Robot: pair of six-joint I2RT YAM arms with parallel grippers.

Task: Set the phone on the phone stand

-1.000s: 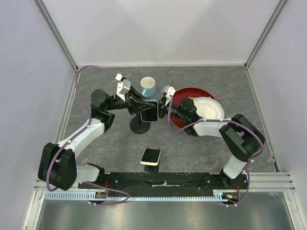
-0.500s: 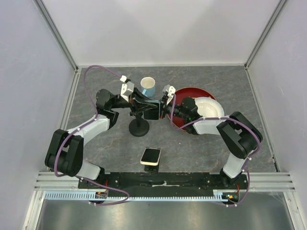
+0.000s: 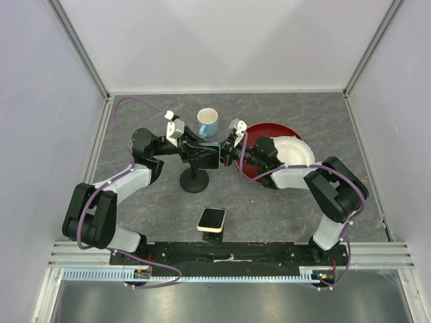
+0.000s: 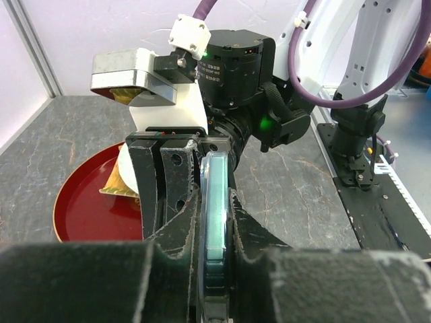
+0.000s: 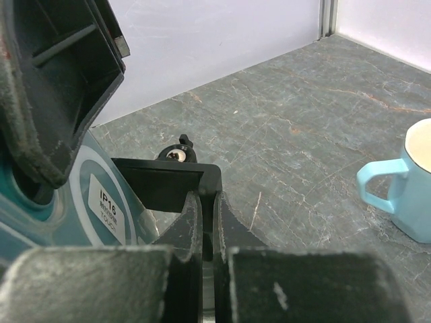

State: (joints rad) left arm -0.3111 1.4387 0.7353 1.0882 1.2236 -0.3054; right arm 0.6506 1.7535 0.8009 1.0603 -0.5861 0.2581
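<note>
A pale cream slab lies at the front centre with no gripper near it. A small black piece [image 3: 211,233] shows at its near end; I cannot tell if this is the phone stand. Both grippers meet on top of the taller black pole stand [image 3: 194,180]. My left gripper [image 3: 201,152] [image 4: 215,269] is shut on the phone, a slim teal-edged slab [image 4: 215,208] [image 5: 67,202] labelled IP16. My right gripper [image 3: 227,153] [image 5: 207,229] is shut on the pole stand's black clamp plate [image 5: 161,187].
A light blue mug [image 3: 208,122] [image 5: 411,188] stands behind the pole stand. A red plate [image 3: 264,129] [image 4: 81,208] with a white bowl [image 3: 294,152] sits at the right under the right arm. Grey walls enclose the table.
The left arm folded in closer, and both grippers with the phone shifted slightly toward the back. The cream slab has not moved.
</note>
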